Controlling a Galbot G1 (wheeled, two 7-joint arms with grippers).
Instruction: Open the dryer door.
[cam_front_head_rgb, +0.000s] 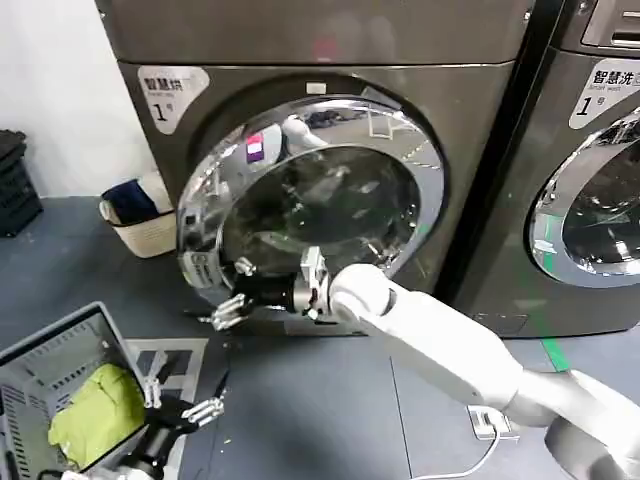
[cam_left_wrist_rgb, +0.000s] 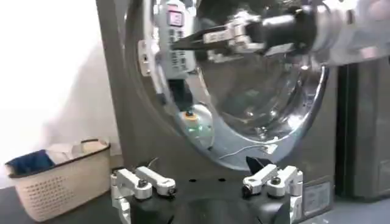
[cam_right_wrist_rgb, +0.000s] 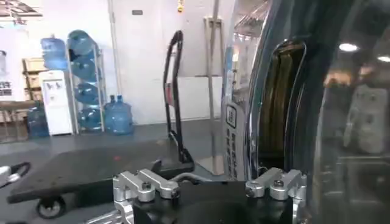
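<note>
The dark grey dryer (cam_front_head_rgb: 330, 40) has a round door (cam_front_head_rgb: 330, 205) with a chrome rim and dark glass. The door stands ajar, its left edge swung out from the front panel. My right gripper (cam_front_head_rgb: 232, 292) is at the door's lower left edge, open, with the rim beside one finger. In the right wrist view the door rim (cam_right_wrist_rgb: 244, 109) rises just next to the open right gripper (cam_right_wrist_rgb: 210, 185). My left gripper (cam_front_head_rgb: 180, 398) hangs low at the front left, open and empty. The left wrist view looks past the left gripper (cam_left_wrist_rgb: 209, 182) at the door (cam_left_wrist_rgb: 256, 91) and the right gripper (cam_left_wrist_rgb: 189, 41).
A second machine (cam_front_head_rgb: 590, 200) stands to the right. A woven laundry basket (cam_front_head_rgb: 140, 225) sits on the floor left of the dryer. A grey crate (cam_front_head_rgb: 40, 365) with a yellow-green cloth (cam_front_head_rgb: 95, 410) lies under my left arm. A white socket and cable (cam_front_head_rgb: 490, 425) lie on the floor.
</note>
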